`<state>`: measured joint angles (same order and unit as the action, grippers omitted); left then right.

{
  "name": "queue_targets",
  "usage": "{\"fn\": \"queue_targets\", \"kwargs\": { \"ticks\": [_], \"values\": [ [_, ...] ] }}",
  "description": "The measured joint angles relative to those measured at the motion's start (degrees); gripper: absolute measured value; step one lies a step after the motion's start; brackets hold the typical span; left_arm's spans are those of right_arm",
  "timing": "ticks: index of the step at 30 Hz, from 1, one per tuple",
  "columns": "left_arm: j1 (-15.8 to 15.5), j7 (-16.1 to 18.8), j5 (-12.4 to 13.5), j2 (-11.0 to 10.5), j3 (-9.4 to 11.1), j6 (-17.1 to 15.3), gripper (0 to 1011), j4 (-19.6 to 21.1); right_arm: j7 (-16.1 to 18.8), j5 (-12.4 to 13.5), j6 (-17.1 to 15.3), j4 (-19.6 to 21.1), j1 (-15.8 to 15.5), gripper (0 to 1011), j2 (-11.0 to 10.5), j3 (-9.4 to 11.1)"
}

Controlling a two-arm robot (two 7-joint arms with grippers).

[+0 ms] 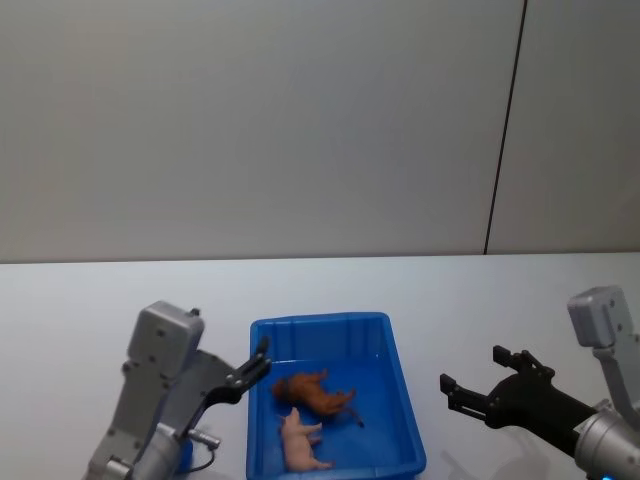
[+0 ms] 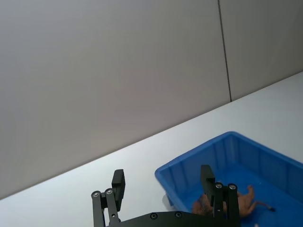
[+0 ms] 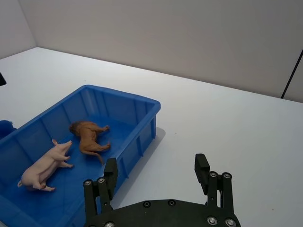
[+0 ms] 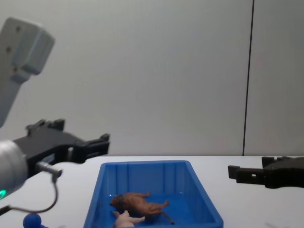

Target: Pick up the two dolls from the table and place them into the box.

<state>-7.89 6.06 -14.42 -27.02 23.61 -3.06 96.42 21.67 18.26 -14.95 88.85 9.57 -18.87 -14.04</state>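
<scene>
Two dolls look placed: the reddish-brown maned plastic lion figurine (image 1: 315, 392) lies mid-floor in the rectangular bright blue ribbed plastic bin (image 1: 320, 322), and the pale pink plastic pig figurine (image 1: 300, 442) lies just beside it on the robot's side; whether the two touch, can't tell. A blue doll still sits on the flat plain white tabletop (image 1: 80, 300), so I wouldn't call it done yet. The left gripper (image 1: 255, 372) hangs just beside the bin's left wall above rim height, jaws spread wide, nothing in them. The right gripper (image 1: 472, 372) hovers over the tabletop to the bin's right, apart from it, also wide open and empty. Main risk is on the left: a sideways or downward move could clip the rim and shove or tip the light bin, spilling the figurines. The thin wire loop (image 4: 47, 194) dangling under that gripper could snag. The small round-headed blue doll (image 4: 32, 220) sits on the tabletop below the left arm; it could get knocked over. No brand, label or readable writing anywhere on bin, figurines or grippers.
</scene>
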Motion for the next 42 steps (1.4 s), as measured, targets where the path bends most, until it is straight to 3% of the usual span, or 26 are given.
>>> {"fn": "queue_targets", "kwargs": {
  "ticks": [10, 18, 31, 42],
  "values": [
    [3.95, 3.32, -4.51, -2.60, -1.16, -0.67, 1003, 0.79, -0.07, 0.12, 0.07, 0.13, -0.18, 1001, -0.21, 0.11],
    [6.19, 4.08, -7.51, -3.65, -1.69, -1.71, 1003, -0.21, -0.12, 0.17, 0.08, 0.19, -0.25, 1001, -0.28, 0.16],
    [7.48, 3.56, -9.29, -3.55, -1.89, -2.79, 1003, -3.45, -0.14, 0.21, 0.08, 0.24, -0.31, 1001, -0.35, 0.22],
    [6.72, 2.65, -9.43, -2.36, -2.18, -2.38, 1003, -7.04, -0.14, 0.21, 0.08, 0.24, -0.33, 1001, -0.36, 0.21]
  ]
}}
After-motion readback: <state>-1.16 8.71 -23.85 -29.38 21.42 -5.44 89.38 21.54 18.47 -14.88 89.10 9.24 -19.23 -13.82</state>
